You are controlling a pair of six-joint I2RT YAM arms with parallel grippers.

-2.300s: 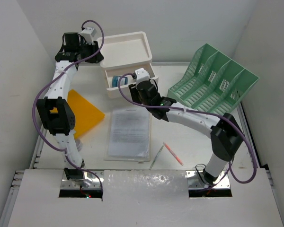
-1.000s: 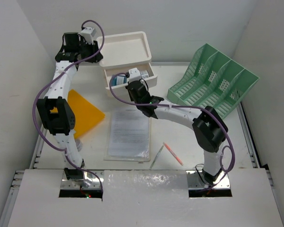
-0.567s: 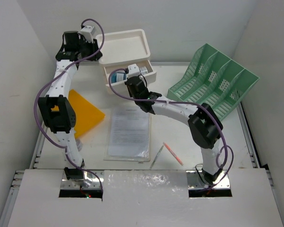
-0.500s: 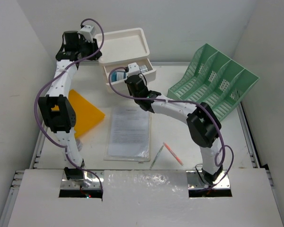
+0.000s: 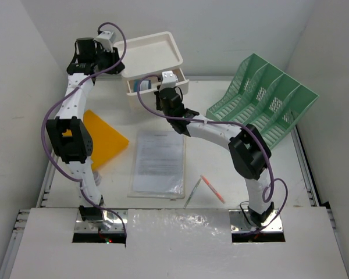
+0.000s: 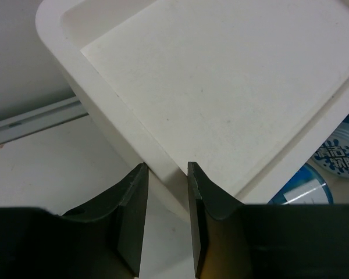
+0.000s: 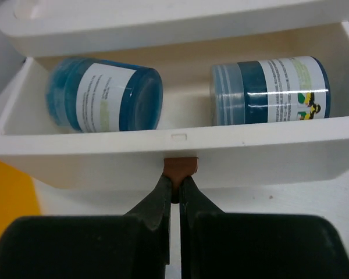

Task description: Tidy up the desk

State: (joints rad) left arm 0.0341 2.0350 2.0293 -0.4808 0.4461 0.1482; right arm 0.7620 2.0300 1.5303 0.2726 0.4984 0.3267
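On the white desk [image 5: 221, 168], a white drawer box [image 5: 154, 55] stands at the back. Its top drawer [image 7: 250, 157] is partly out and holds two blue jars [image 7: 104, 93] [image 7: 270, 90] lying on their sides. My right gripper [image 7: 175, 179] is shut, its tips pressed against the drawer's brown handle [image 7: 180, 165]; in the top view the right gripper [image 5: 163, 93] is at the drawer front. My left gripper [image 6: 167, 168] grips the corner wall of the box [image 6: 221, 87]; from above the left gripper [image 5: 121, 65] sits at the box's left corner.
A green mesh file rack [image 5: 262, 102] stands at the right. An orange folder [image 5: 104, 138] lies at the left. A printed sheet in a clear sleeve [image 5: 159, 161] is in the middle, and two pens [image 5: 212, 188] [image 5: 192, 193] lie nearer the front.
My right arm has stretched toward the back and the drawer has slid part of the way into the box. The left gripper has stayed on the box corner.
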